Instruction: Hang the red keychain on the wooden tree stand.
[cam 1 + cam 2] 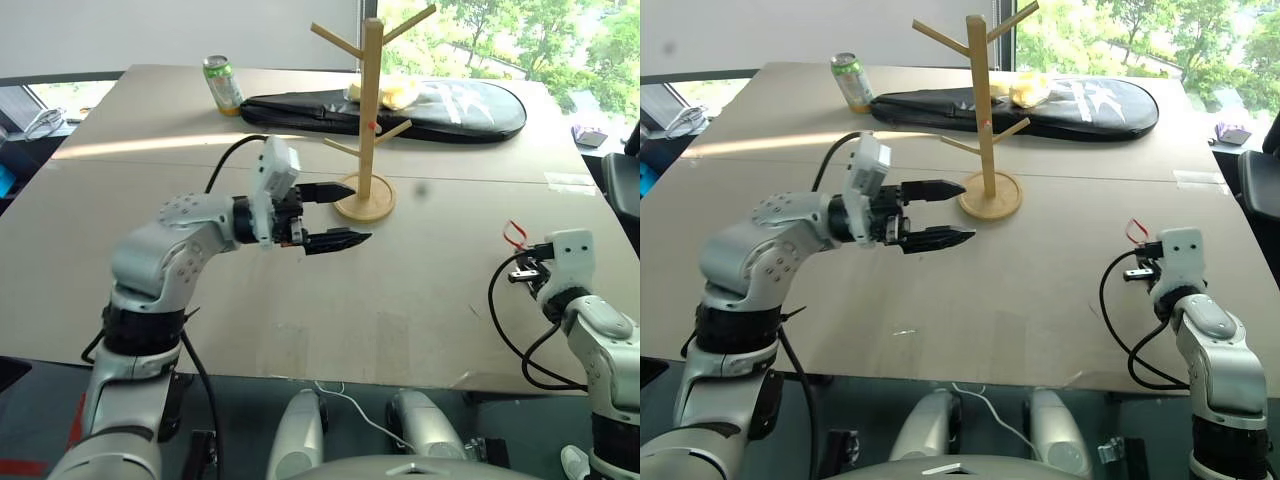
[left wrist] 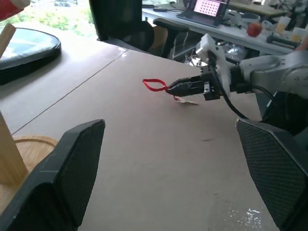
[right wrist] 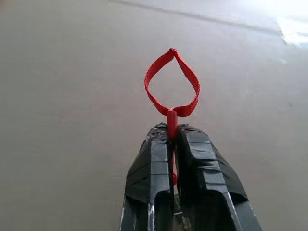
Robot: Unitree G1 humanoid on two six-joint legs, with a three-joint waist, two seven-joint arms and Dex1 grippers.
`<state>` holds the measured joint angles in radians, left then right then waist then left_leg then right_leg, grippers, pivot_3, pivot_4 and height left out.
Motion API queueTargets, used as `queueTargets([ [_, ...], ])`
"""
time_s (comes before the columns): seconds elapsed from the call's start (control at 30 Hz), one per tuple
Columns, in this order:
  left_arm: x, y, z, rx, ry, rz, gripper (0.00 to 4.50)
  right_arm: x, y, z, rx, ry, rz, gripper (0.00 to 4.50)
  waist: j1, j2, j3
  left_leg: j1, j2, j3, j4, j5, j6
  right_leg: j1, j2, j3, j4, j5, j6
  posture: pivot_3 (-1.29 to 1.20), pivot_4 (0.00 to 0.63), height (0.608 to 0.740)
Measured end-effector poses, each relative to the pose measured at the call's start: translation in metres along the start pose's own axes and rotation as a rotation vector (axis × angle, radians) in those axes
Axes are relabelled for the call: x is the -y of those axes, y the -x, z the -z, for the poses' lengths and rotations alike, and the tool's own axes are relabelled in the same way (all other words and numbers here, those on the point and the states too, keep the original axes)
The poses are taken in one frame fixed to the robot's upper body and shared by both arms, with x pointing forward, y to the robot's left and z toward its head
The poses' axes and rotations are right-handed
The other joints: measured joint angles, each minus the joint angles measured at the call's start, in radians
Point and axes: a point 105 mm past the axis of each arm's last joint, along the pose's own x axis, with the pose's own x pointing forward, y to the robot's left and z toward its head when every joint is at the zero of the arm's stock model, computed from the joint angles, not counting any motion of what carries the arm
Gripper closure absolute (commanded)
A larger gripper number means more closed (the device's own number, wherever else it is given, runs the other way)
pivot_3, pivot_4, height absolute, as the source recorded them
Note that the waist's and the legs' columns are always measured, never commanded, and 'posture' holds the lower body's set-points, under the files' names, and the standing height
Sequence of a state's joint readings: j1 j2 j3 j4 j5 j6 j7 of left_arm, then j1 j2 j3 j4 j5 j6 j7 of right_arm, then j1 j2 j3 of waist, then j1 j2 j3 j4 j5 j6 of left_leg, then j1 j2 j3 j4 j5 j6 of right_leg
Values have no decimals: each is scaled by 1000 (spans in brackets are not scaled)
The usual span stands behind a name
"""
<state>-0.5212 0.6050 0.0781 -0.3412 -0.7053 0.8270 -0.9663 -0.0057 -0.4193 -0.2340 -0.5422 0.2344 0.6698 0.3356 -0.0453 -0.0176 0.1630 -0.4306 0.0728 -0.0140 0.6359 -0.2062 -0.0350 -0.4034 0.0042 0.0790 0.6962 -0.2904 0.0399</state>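
The red keychain (image 3: 172,84) is a small red strap loop that sticks out past the tips of my right gripper (image 3: 172,132), which is shut on its short tail. In the eye views the red keychain (image 1: 514,233) hangs just above the table at the right, in my right gripper (image 1: 524,262). The wooden tree stand (image 1: 370,110) stands upright on its round base at the table's middle, with bare pegs. My left gripper (image 1: 355,212) is open, pointing to the right, its fingertips just left of the stand's base. In the left wrist view, the red keychain (image 2: 155,85) sits at the tip of my right gripper (image 2: 171,89).
A green soda can (image 1: 222,84) stands at the back left. A long black bag (image 1: 440,112) with a yellow item (image 1: 392,93) on it lies behind the stand. The table's right edge (image 1: 612,215) is close to my right arm.
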Motion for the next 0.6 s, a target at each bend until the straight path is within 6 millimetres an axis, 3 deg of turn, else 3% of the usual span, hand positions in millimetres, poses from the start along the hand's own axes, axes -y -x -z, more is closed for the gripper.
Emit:
queueTargets([
  [0.13, 5, 14, 7, 39, 74, -125, 0, -46, 2, -45, 221, 137, -204, 4473, 4, -1, 0, 0, 0, -1, 1, 0, 0, 0, 0, -1, 0, 0, 0, 0, 150, 740],
  [0.23, -2, 30, -4, 113, 95, -253, 0, -82, 1, -79, 406, 240, -356, 4473, 5, -1, 0, 0, 0, -1, 1, 0, 0, 0, 0, -1, 0, 0, 0, 0, 150, 740],
  [0.47, 0, 42, -21, 198, 103, -326, 0, -97, -14, -111, 574, 304, -398, 4473, 6, -2, 0, 0, 0, -2, 1, 0, 0, 1, -1, -2, 0, 0, 0, 0, 150, 740],
  [0.6, 1, 48, -28, 220, 102, -358, 0, -95, -38, -119, 605, 305, -376, 4473, 7, -2, 0, 0, 0, -1, 1, 0, 0, 1, -1, -2, 0, 0, 0, 0, 150, 740],
])
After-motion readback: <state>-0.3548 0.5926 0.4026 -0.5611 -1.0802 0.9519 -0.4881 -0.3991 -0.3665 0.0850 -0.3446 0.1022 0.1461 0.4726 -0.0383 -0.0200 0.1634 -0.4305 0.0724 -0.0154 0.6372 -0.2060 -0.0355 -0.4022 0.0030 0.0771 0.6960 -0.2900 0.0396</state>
